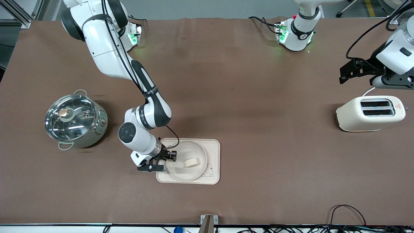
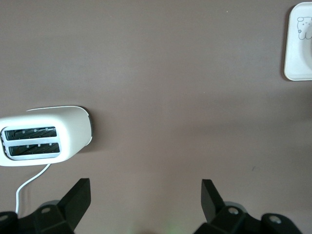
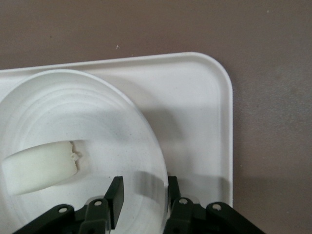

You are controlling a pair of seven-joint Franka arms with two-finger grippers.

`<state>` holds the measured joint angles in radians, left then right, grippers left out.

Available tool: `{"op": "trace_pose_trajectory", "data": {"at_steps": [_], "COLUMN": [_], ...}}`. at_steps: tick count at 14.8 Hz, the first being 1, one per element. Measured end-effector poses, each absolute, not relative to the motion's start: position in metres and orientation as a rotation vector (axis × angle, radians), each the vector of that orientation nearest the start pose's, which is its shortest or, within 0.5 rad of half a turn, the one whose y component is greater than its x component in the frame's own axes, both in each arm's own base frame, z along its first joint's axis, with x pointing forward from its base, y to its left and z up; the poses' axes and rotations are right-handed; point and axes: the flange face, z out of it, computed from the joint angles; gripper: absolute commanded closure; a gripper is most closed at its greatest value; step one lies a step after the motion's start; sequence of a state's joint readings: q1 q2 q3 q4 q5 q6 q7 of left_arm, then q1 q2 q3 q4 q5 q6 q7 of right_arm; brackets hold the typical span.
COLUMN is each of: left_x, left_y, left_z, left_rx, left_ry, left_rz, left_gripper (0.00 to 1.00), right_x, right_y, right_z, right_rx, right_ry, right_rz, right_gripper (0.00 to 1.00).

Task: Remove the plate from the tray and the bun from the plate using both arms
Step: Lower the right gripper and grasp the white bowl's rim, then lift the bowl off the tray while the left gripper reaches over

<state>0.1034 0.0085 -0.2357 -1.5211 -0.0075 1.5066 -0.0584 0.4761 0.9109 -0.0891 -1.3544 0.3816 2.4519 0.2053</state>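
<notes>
Right wrist view: the right gripper is set astride the rim of the plate, one finger inside the dish and the other outside over the tray; the jaws are seen narrowed about the rim, though a firm clamp cannot be confirmed; this edge hold is judged to be chosen because the shallow plate offers no other purchase for lifting it off the tray. The bun is lying in the plate just beside the inner finger, untouched, so it would be carried along with the plate. The tray's raised wall is close to the outer finger and could be caught on the way up.

From the front, the left gripper is held high over the table above the toaster, well apart from the tray, jaws spread wide, waiting. A lidded pot is standing well clear of the right gripper, toward the right arm's end; nothing is seen blocking a lift.
</notes>
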Motion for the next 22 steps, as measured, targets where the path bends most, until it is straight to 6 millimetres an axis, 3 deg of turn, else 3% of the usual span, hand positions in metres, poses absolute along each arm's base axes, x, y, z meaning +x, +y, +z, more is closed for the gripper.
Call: {"op": "trace_pose_trajectory", "data": {"at_steps": [3, 8, 10, 17, 20, 22], "left_x": [0.547, 0.548, 0.548, 0.548, 0.548, 0.548], "left_y": [-0.072, -0.072, -0.072, -0.073, -0.073, -0.073], "left_z": [0.635, 0.635, 0.635, 0.635, 0.635, 0.635], "left_rx": [-3.147, -3.147, -3.147, -3.147, -3.147, -3.147], "left_ry": [0.115, 0.115, 0.116, 0.117, 0.117, 0.117], "left_rz": [0.044, 0.044, 0.044, 0.044, 0.044, 0.043], "left_gripper": [0.0, 0.0, 0.0, 0.0, 0.0, 0.0], "right_x": [0.691, 0.69, 0.692, 0.69, 0.68, 0.668], "right_y": [0.302, 0.301, 0.302, 0.316, 0.337, 0.336], "right_z": [0.187, 0.184, 0.186, 0.199, 0.228, 0.256], "right_rx": [-2.889, -2.88, -2.84, -2.671, -2.624, -2.618], "right_ry": [0.068, 0.086, 0.142, 0.307, 0.274, 0.251], "right_rz": [-0.171, -0.164, -0.157, -0.097, -0.028, 0.004], "right_gripper": [0.59, 0.92, 0.99, 1.0, 1.0, 1.0]}}
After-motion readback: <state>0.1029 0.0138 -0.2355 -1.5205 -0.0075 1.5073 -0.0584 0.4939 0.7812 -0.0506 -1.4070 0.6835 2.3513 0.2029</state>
